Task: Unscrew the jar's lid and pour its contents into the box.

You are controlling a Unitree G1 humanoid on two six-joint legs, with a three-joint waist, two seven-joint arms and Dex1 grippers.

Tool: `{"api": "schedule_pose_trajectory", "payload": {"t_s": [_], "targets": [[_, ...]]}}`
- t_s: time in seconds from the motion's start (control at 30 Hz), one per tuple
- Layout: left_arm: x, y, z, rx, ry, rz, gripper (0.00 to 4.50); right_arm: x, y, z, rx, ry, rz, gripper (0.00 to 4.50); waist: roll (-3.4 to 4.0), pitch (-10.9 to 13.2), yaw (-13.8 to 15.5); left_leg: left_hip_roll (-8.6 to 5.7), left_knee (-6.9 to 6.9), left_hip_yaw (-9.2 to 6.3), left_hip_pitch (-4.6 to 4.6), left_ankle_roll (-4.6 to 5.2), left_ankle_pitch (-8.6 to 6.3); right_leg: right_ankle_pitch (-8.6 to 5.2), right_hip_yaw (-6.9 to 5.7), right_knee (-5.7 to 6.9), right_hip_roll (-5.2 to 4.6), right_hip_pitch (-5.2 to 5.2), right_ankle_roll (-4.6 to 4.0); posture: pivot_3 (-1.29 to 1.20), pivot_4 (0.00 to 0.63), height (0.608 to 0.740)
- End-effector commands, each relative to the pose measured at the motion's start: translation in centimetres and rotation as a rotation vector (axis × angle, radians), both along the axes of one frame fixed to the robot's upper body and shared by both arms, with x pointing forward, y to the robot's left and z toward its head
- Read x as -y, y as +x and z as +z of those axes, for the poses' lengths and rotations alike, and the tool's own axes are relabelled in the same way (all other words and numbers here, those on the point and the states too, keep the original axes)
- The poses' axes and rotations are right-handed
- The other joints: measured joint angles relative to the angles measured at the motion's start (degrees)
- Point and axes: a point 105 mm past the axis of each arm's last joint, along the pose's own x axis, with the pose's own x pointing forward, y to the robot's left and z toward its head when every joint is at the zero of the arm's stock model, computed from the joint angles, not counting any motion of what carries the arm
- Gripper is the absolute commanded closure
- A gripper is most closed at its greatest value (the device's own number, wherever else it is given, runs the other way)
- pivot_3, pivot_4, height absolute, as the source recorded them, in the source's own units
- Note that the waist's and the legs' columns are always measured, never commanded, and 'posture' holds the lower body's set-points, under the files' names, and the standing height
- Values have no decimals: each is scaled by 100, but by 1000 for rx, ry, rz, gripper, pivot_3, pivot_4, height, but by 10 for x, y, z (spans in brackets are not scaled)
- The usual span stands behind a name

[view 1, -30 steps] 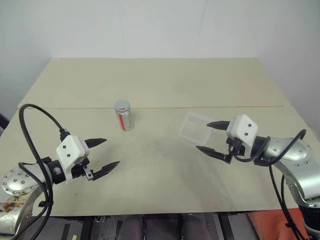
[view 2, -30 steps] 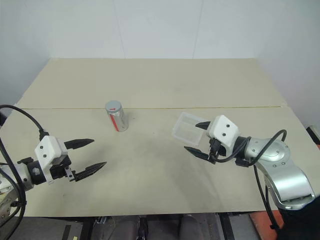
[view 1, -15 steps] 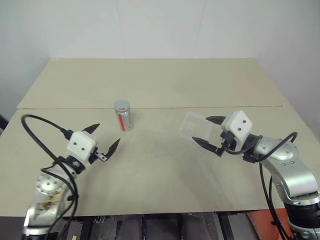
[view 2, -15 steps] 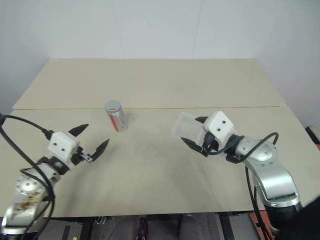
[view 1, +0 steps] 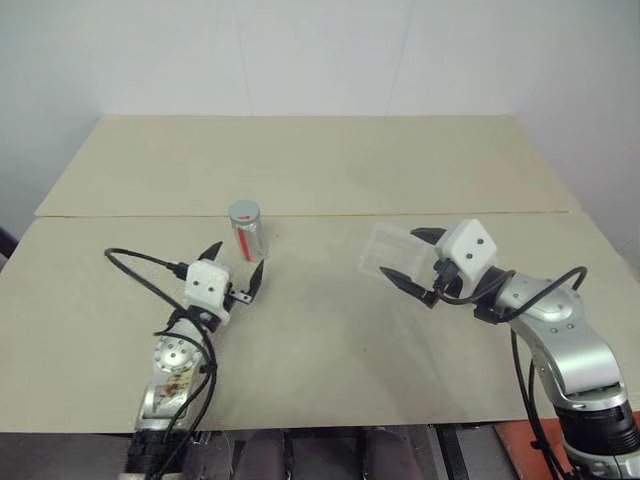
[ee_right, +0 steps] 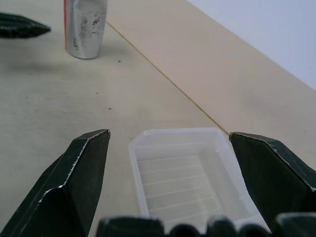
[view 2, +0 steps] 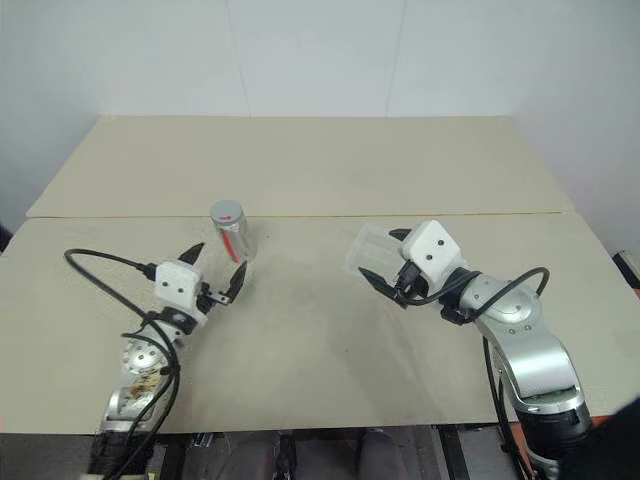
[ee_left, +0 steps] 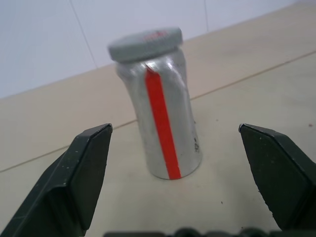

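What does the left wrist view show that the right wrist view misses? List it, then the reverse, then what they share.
Left wrist view: the grey lid on the jar, and the red stripe down its side, between the open left gripper fingers.

Right wrist view: the clear box lying before the open right gripper, and a tip of the left gripper beside the jar.

Both: the jar upright on the table.

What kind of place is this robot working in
Probably a lab or test bench: a bare beige table against a plain white wall, holding just a silvery jar and a clear plastic box, with no household clutter.
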Motion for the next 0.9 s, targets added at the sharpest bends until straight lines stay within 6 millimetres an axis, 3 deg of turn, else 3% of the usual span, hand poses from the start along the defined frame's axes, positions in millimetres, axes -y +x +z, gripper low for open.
{"api": "schedule_pose_trajectory", "payload": {"t_s": [0.03, 0.47, 0.63, 0.9], "targets": [[1, 11, 12, 63, 12, 29, 12, -3, -5, 10, 52, -4, -1, 0, 0, 0, 2, 0, 1, 0, 0, 0, 0, 0, 0, 0, 0, 0, 0, 0, 150, 740], [14, 37, 24, 100, -99, 38, 12, -5, -14, 4, 28, 11, -13, 0, 0, 0, 10, -1, 13, -11, -22, -3, 3, 1, -13, 0, 0, -9, 2, 0, 150, 740], [20, 48, 19, 97, -73, 76, 12, -9, -18, 2, 15, 11, 6, 0, -2, -1, 7, -4, 16, -13, -28, -2, 2, 2, -13, -4, 0, -9, 5, 0, 150, 740], [19, 54, 17, 110, -184, 141, 12, -9, -18, 3, 1, 28, 22, 0, -2, -1, 5, -3, 17, -16, -29, -4, 3, 3, -16, -4, 0, -11, 6, 0, 150, 740]]}}
